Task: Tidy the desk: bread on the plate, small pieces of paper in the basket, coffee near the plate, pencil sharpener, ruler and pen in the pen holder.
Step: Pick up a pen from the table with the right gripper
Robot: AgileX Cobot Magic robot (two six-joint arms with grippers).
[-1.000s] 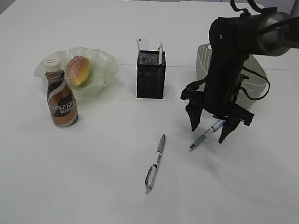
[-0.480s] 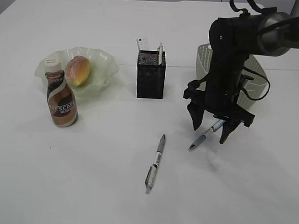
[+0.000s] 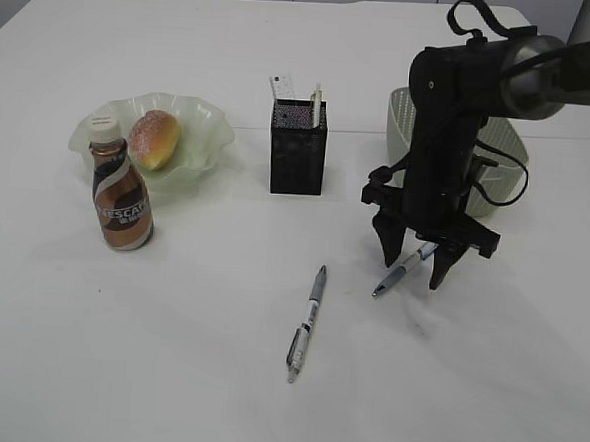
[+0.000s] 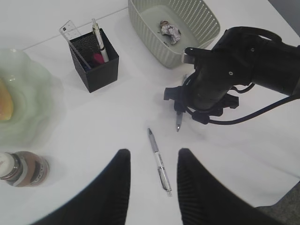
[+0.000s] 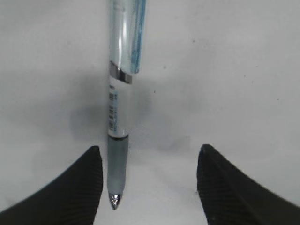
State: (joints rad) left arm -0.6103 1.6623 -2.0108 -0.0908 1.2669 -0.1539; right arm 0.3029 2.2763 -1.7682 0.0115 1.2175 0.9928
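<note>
Partly hidden: blue pen (image 3: pixel 400 270) upper end behind right hand (image 3: pixel 413 260).

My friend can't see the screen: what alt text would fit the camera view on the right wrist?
Close-up looking down on a clear-barrelled pen with a grey grip, lying on a white table. The right gripper has its two dark fingertips open either side of the pen's tip, not touching it.

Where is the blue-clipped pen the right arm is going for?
The blue-clipped pen lies flat on the table right of centre in the exterior view, between the open fingers of the right gripper, in front of the basket and right of the grey pen.
</note>
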